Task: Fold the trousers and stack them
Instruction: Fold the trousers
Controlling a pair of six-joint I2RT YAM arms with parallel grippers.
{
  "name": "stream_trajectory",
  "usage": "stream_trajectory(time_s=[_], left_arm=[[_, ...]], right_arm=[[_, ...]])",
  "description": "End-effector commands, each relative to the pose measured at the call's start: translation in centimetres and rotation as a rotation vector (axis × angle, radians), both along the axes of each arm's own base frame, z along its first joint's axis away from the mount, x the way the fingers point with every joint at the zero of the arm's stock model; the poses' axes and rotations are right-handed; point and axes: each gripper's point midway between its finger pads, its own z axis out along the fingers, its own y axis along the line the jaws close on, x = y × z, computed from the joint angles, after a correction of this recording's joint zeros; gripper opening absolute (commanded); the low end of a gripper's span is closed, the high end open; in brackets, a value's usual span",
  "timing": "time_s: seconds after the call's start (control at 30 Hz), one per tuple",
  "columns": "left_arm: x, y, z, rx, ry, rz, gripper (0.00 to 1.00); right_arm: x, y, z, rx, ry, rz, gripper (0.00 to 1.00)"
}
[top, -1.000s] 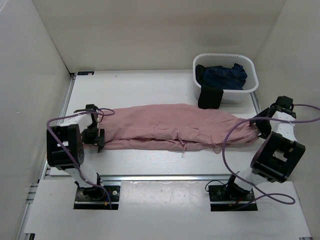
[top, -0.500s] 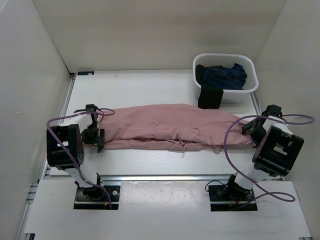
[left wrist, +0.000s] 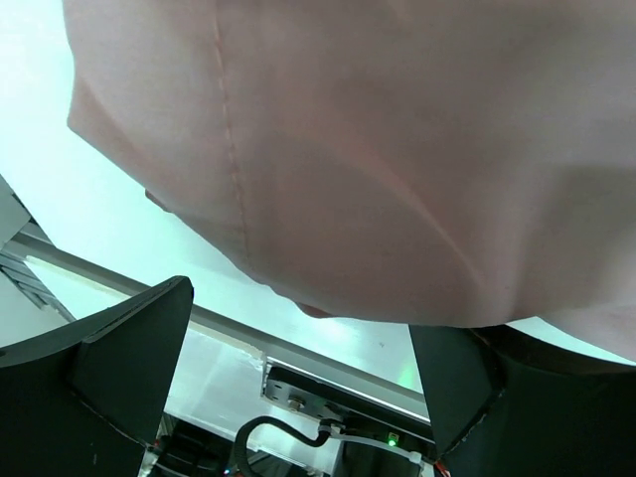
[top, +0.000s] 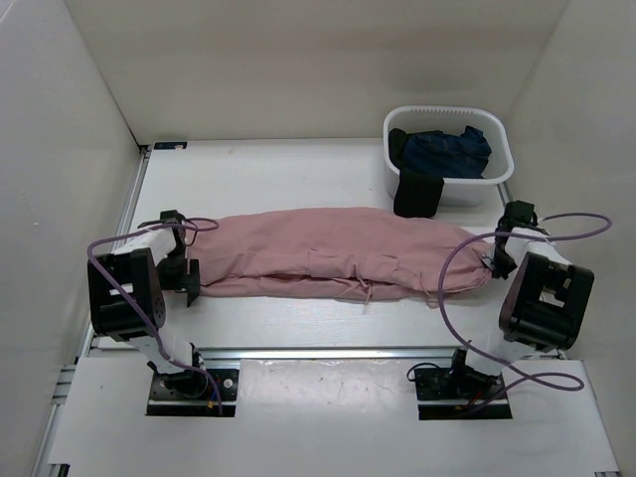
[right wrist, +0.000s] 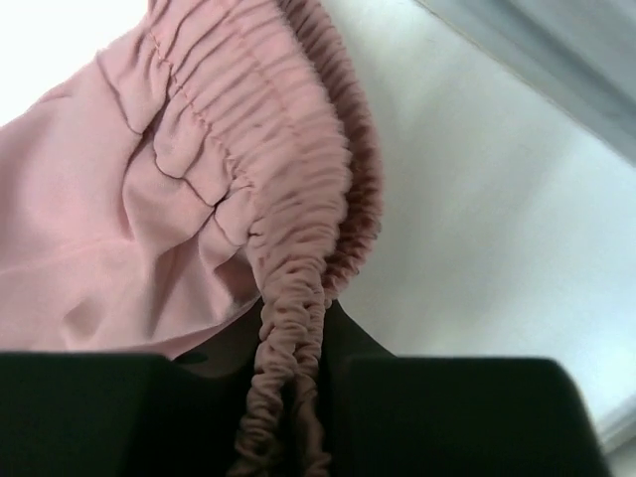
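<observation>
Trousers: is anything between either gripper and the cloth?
Nothing visible. The right gripper is shut on the gathered waistband of the trousers. The left gripper is open at the leg end, with the cloth directly ahead of its fingers.

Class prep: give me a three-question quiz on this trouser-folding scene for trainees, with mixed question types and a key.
1. True or false: the trousers lie stretched out lengthwise across the table, between the two arms.
2. Multiple choice: what lies in the white basket? A) a dark blue garment B) a pink towel C) nothing
3. Fill in: the right gripper is shut on the trousers' elastic ____.
Key: 1 true; 2 A; 3 waistband.
</observation>
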Motion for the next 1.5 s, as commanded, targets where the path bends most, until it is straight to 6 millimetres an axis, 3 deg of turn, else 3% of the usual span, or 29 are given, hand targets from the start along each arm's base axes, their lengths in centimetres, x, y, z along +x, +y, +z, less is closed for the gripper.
stream_trajectory(time_s=[0.0, 0.07, 0.13, 0.17, 0.2, 0.23, 0.27, 0.3, 0.33, 0.37, 0.4, 0.47, 0.5, 0.57, 0.6, 0.67, 0.77, 0.87, 0.93, 1.0, 1.07, 1.1, 1.13, 1.2, 1.23, 1.27, 1.37, 1.4, 1.47], left_arm=[[2.6, -0.2, 0.8, -0.021, -0.129, 0.019, 1.00], [2.6, -0.4, 0.6, -0.033, -0.121, 0.019, 1.00], [2.3, -0.6, -0.1, -0.047, -0.092, 0.019, 1.00], [2.6, -0.5, -0.2, -0.047, -0.091, 0.019, 1.00], [2.7, -0.5, -0.4, -0.047, -0.091, 0.019, 1.00], [2.9, -0.5, -0.4, -0.047, -0.091, 0.019, 1.00], [2.8, -0.5, -0.6, -0.049, -0.082, 0.019, 1.00], [2.9, -0.6, -0.7, -0.058, -0.083, 0.019, 1.00], [2.9, -0.6, -0.7, -0.058, -0.083, 0.019, 1.00], [3.3, -0.6, -0.7, -0.056, -0.092, 0.019, 1.00], [3.3, -0.6, -0.7, -0.056, -0.092, 0.019, 1.00], [3.4, -0.5, -1.1, -0.059, -0.075, 0.020, 1.00], [3.4, -0.5, -1.1, -0.059, -0.075, 0.020, 1.00], [3.5, -0.5, -1.6, -0.062, -0.057, 0.020, 1.00], [3.8, -0.5, -1.4, -0.060, -0.068, 0.020, 1.00], [4.3, -0.4, -1.4, -0.058, -0.078, 0.020, 1.00], [4.3, -0.4, -1.6, -0.060, -0.069, 0.020, 1.00], [4.6, -0.4, -1.5, -0.058, -0.078, 0.020, 1.00], [4.6, -0.4, -1.5, -0.058, -0.078, 0.020, 1.00], [4.6, -0.4, -1.5, -0.058, -0.078, 0.020, 1.00], [4.2, -0.2, -1.6, -0.059, -0.070, 0.029, 1.00], [4.2, -0.2, -1.6, -0.059, -0.070, 0.029, 1.00], [4.2, -0.2, -1.6, -0.059, -0.070, 0.029, 1.00], [4.3, 0.1, -1.7, -0.058, -0.079, 0.038, 1.00], [4.3, 0.1, -1.7, -0.058, -0.079, 0.038, 1.00], [4.6, 0.1, -1.5, -0.056, -0.088, 0.038, 1.00], [4.6, 0.4, -1.3, -0.054, -0.097, 0.046, 1.00], [4.8, 0.4, -1.0, -0.053, -0.108, 0.046, 1.00], [4.8, 0.4, -0.8, -0.053, -0.106, 0.046, 1.00]], right_arm=[[-0.2, -1.2, 5.7, -0.263, 0.000, 0.028, 0.00], [1.2, -0.1, 10.5, -0.385, -0.073, 0.088, 0.00], [3.6, 4.0, 14.8, -0.526, -0.139, 0.207, 0.00], [3.3, 5.6, 15.6, -0.569, -0.100, 0.273, 0.00], [3.9, 10.1, 16.6, -0.609, -0.132, 0.384, 0.00], [5.1, 12.0, 19.0, -0.670, -0.191, 0.361, 0.00], [4.7, 14.1, 19.5, -0.692, -0.186, 0.413, 0.00], [4.5, 18.9, 20.1, -0.689, -0.248, 0.520, 0.00], [4.9, 21.8, 19.5, -0.674, -0.278, 0.540, 0.00], [4.6, 26.2, 20.7, -0.632, -0.355, 0.606, 0.00], [4.6, 28.8, 19.2, -0.627, -0.329, 0.658, 0.00], [4.1, 34.4, 19.7, -0.574, -0.400, 0.715, 0.00], [4.2, 36.2, 17.4, -0.609, -0.347, 0.756, 0.00], [4.2, 40.6, 18.3, -0.566, -0.388, 0.792, 0.00], [4.1, 41.9, 16.0, -0.602, -0.323, 0.835, 0.00], [4.2, 45.1, 16.2, -0.586, -0.352, 0.866, 0.00], [4.0, 47.9, 16.6, -0.572, -0.405, 0.932, 0.00], [3.9, 49.7, 14.6, -0.507, -0.403, 1.011, 0.04], [3.7, 51.8, 13.3, -0.439, -0.400, 1.107, 0.19], [1.9, 54.4, 12.2, -0.402, -0.347, 1.348, 0.45], [0.7, 55.4, 14.0, -0.413, -0.385, 1.451, 0.87], [-0.5, 55.4, 13.9, -0.462, -0.371, 1.559, 0.91], [-1.0, 56.1, 17.0, -0.385, -0.472, 1.589, 0.94], [-2.9, 56.1, 18.0, -0.322, -0.509, 1.675, 0.97], [-3.4, 55.8, 20.9, -0.271, -0.590, 1.666, 0.97], [-2.9, 55.0, 21.5, -0.242, -0.604, 1.642, 0.95], [-2.4, 52.3, 20.7, -0.198, -0.577, 1.565, 0.77], [-1.0, 50.7, 19.7, -0.208, -0.538, 1.506, 0.53], [-0.5, 48.8, 16.1, -0.158, -0.420, 1.424, 0.27]])
